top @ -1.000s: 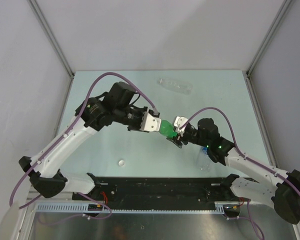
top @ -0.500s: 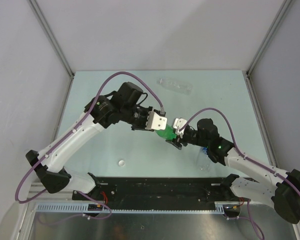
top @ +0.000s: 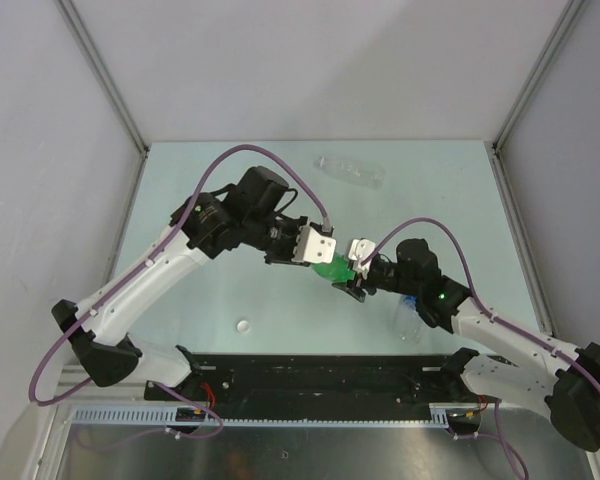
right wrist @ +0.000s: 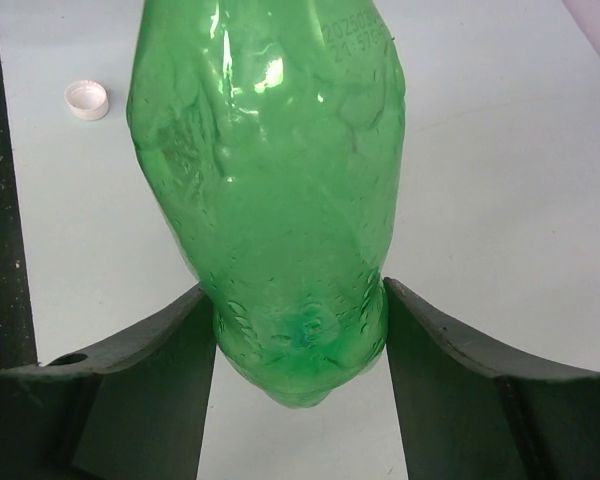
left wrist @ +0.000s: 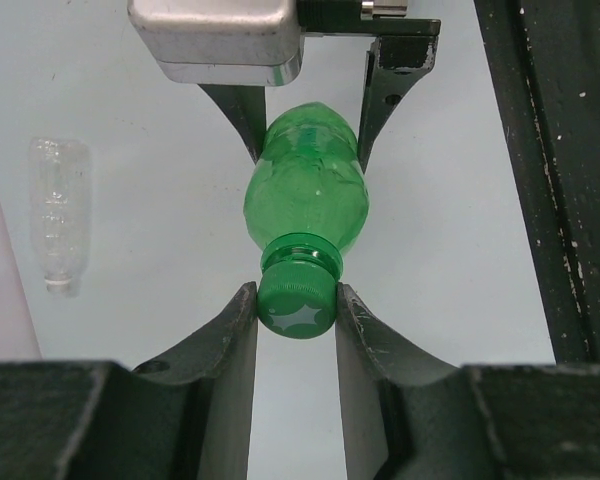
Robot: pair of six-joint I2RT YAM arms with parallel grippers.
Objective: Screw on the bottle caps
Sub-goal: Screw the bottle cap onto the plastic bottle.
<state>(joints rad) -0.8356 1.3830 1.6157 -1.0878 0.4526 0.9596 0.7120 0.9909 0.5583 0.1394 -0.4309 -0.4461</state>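
Observation:
The translucent green bottle (top: 332,268) is held in the air between both grippers. My right gripper (top: 352,279) is shut on its base (right wrist: 300,350). My left gripper (top: 320,254) is shut on the green cap (left wrist: 298,300), which sits on the bottle's neck. The bottle body (left wrist: 308,190) runs from the cap to the right gripper's fingers (left wrist: 380,100). One white cap (top: 243,325) lies on the table at the near left; it also shows in the right wrist view (right wrist: 86,99). The second white cap is out of view.
The clear unlabelled bottle (top: 350,171) lies on its side at the back of the table, also in the left wrist view (left wrist: 58,215). The blue-label bottle (top: 408,315) lies beside my right arm. A black rail (top: 320,375) borders the table's near edge.
My left arm has shifted slightly right, its gripper still shut on the cap, with its wrist turned. The right arm and the bottle have barely moved.

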